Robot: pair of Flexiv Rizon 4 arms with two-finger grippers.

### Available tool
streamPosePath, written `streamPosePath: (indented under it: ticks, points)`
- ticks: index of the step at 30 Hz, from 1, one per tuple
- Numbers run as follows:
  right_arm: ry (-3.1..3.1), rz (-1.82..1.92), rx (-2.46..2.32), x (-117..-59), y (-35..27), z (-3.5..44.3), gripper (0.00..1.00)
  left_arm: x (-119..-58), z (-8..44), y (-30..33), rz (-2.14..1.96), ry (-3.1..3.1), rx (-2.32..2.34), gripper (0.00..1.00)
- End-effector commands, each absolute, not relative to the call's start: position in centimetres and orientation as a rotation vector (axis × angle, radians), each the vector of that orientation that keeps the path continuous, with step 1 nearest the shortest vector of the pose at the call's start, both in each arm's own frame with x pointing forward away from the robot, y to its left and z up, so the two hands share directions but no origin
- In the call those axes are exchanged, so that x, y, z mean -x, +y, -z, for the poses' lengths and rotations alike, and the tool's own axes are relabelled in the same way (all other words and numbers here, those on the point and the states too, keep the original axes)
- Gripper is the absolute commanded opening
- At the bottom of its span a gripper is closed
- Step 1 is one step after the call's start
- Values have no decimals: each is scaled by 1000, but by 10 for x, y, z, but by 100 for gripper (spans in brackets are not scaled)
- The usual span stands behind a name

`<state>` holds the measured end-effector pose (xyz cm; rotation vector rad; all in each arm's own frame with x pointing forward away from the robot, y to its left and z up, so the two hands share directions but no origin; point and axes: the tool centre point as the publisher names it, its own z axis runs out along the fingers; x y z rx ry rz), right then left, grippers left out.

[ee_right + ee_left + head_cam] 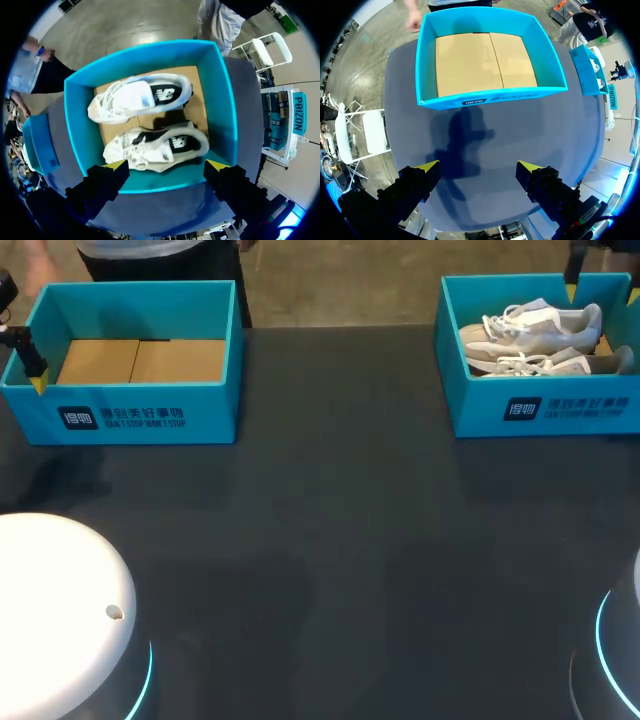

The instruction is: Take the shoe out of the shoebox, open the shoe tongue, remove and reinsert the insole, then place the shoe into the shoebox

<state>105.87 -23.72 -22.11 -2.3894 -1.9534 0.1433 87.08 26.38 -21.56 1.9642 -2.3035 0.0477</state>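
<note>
Inside the right-hand shoebox [545,410] both shoes [155,149] lie side by side, the right jaws [167,164] open above its near wall, the left jaws [477,164] open facing an empty box [485,95], fitting either start or finish.

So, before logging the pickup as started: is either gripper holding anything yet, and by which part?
Nothing is held. The left gripper is open over bare table; the right gripper hangs open above the two shoes in their shoebox.
</note>
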Motion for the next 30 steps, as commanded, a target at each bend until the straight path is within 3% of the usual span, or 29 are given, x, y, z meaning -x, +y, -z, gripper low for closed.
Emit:
streamPosePath:
  ticks: [1, 30]
  points:
    - [-2002, -10, 2475, -1020, -222, 218, 100, -870, 215, 264, -46, -2304, -1967, 100]
    - [-1958, -18, 2488, -954, -174, 232, 100, -870, 215, 264, -46, -2304, -1967, 100]
